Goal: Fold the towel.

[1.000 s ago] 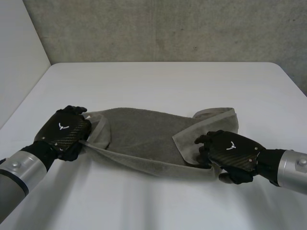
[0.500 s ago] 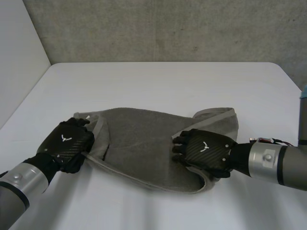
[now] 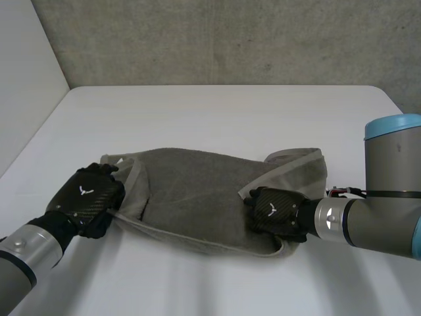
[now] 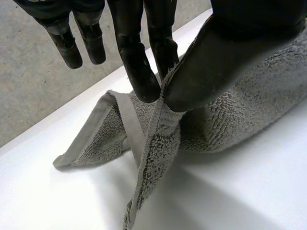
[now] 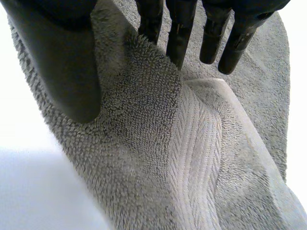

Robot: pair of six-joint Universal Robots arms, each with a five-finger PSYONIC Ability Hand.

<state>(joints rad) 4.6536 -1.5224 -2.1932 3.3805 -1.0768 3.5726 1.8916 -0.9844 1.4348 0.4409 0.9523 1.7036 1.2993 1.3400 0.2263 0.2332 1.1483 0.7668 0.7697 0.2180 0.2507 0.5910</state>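
A grey towel lies crumpled lengthwise on the white table, its right end folded over in a flap. My left hand is at the towel's left end. In the left wrist view its thumb and fingers pinch the hemmed edge of the towel, which is lifted off the table there. My right hand rests on the flap near the towel's right end. In the right wrist view its fingers point down onto the towel with the thumb apart and a fold of cloth between them.
A grey concrete wall stands behind the table's far edge. My right arm's blue-capped joint stands at the table's right side. There is bare table in front of and behind the towel.
My right hand has slid left from the towel's near right corner onto the flap, and its arm's joint has swung into view. The left hand has shifted slightly, still holding the edge.
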